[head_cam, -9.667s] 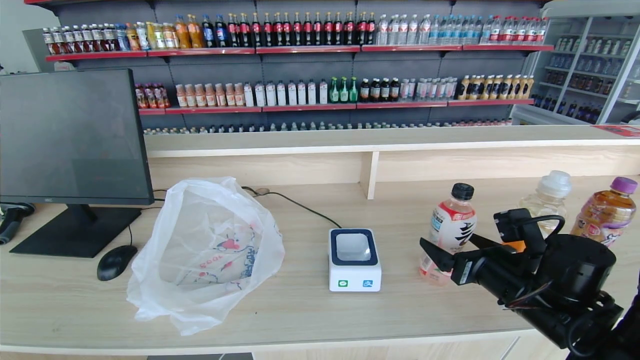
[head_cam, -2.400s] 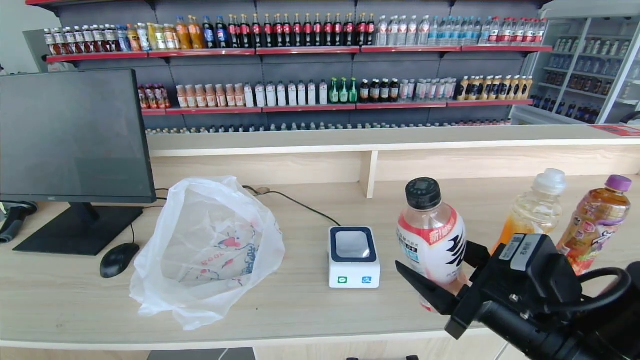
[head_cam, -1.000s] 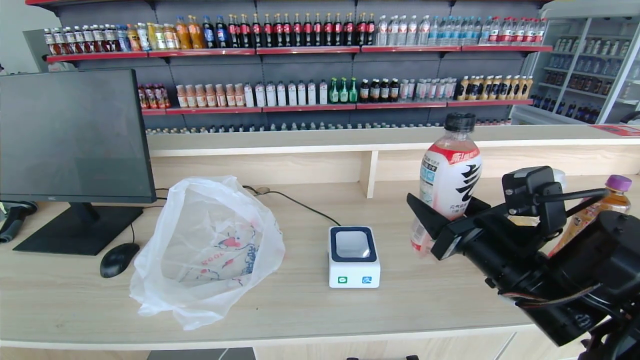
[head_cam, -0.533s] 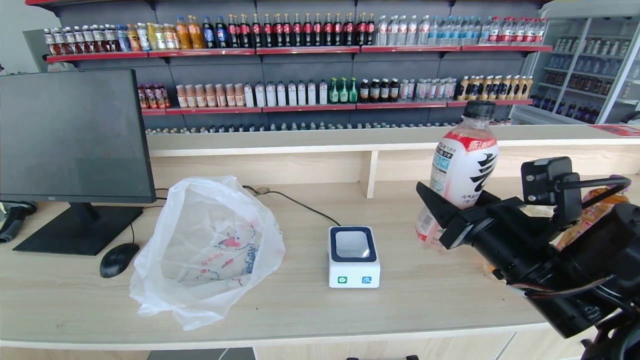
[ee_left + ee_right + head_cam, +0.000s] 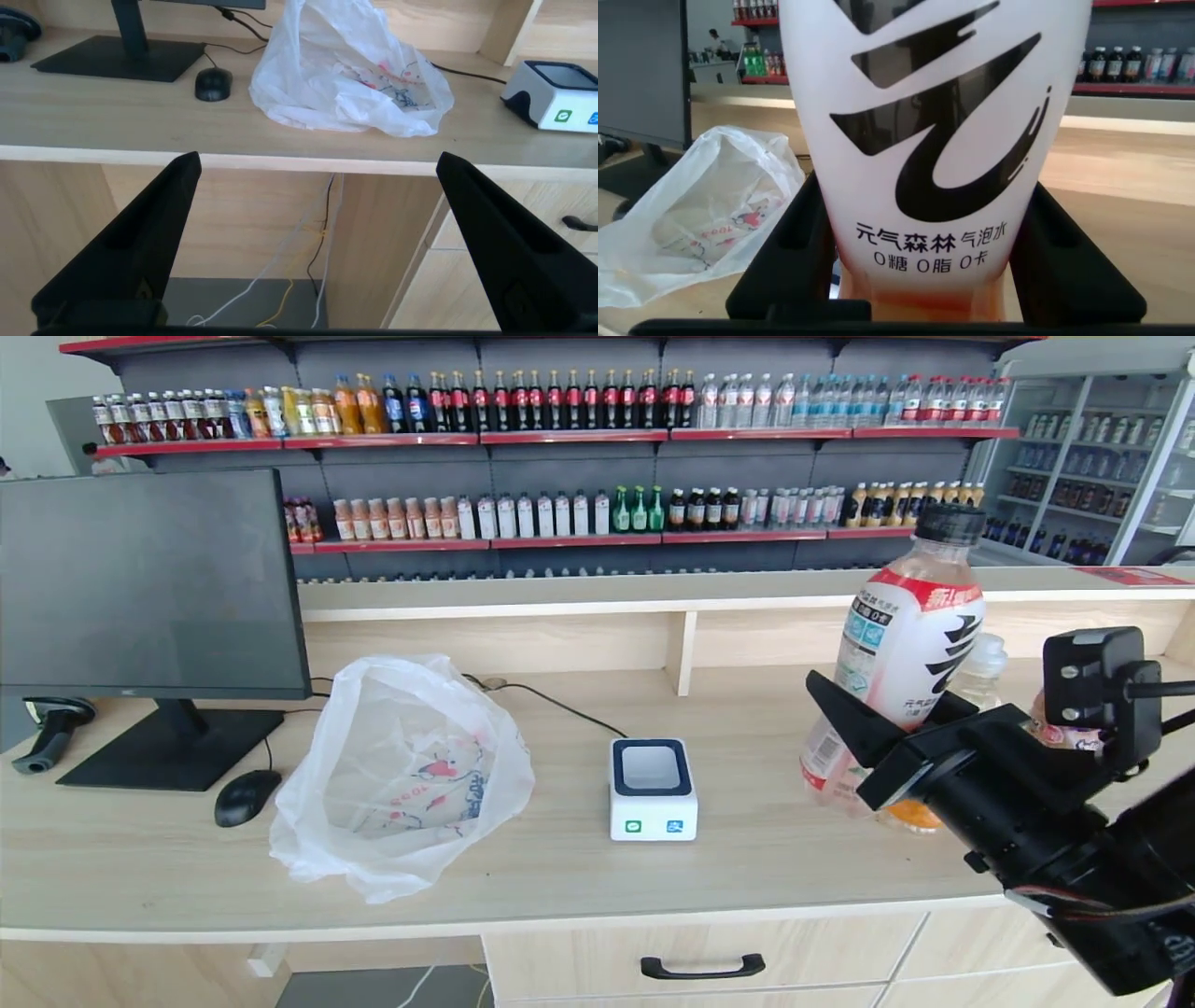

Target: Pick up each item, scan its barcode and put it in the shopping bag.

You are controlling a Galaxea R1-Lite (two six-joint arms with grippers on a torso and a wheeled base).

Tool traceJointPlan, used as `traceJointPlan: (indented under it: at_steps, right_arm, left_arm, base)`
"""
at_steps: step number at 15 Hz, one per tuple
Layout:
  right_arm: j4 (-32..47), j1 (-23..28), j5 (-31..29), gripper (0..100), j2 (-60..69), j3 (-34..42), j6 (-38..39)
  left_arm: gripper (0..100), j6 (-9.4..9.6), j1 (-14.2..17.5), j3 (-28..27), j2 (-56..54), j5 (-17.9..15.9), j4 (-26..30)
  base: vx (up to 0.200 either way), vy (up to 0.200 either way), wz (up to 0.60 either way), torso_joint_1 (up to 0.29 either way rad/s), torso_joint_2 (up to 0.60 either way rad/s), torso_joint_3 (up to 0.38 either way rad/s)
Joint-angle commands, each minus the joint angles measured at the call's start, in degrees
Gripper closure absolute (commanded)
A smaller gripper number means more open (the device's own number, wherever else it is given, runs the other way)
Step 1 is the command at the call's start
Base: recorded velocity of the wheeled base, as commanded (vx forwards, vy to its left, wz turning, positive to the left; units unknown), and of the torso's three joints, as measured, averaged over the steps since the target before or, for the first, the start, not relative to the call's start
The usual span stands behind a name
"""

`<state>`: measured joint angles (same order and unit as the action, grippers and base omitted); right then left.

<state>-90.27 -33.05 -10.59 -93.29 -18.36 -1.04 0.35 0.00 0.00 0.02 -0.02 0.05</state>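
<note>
My right gripper (image 5: 887,728) is shut on a bottle (image 5: 910,644) with a black cap and a white and red label, held in the air, tilted, above the right part of the counter (image 5: 560,877). In the right wrist view the bottle (image 5: 934,140) stands between the black fingers (image 5: 785,252). The white barcode scanner (image 5: 653,789) sits at mid counter, left of the bottle. The open plastic shopping bag (image 5: 401,775) lies farther left. My left gripper (image 5: 318,252) hangs open below the counter's front edge, with the bag (image 5: 350,70) and the scanner (image 5: 558,93) above it.
Behind the held bottle a clear bottle with a white cap (image 5: 985,667) and a juice bottle (image 5: 1064,735) stand on the counter. A monitor (image 5: 149,583), mouse (image 5: 246,797) and handheld scanner (image 5: 51,733) occupy the left. A drawer handle (image 5: 702,968) shows below the counter.
My right gripper closed on the bottle and lifted it off the counter, carrying it up and to the right. The head camera has shifted, so the drawer front now shows.
</note>
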Motion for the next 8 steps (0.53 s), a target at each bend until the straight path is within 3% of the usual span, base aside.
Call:
traceJointPlan:
  at_steps: [1,3,8]
  right_arm:
    - [0.3,0.0,-0.1,100,0.7,0.2,0.0]
    - [0.3,0.0,-0.1,100,0.7,0.4,0.0]
    - [0.3,0.0,-0.1,100,1.7,1.8,0.0]
  left_arm:
    - [0,0.00,0.0,0.0,0.0,0.0,0.0]
    - [0,0.00,0.0,0.0,0.0,0.0,0.0]
    - [0,0.00,0.0,0.0,0.0,0.0,0.0]
  base:
    - [0.000,0.000,0.00,0.000,0.00,0.000]
    - [0.000,0.000,0.00,0.000,0.00,0.000]
    - [0.000,0.200,0.00,-0.004,0.00,0.000]
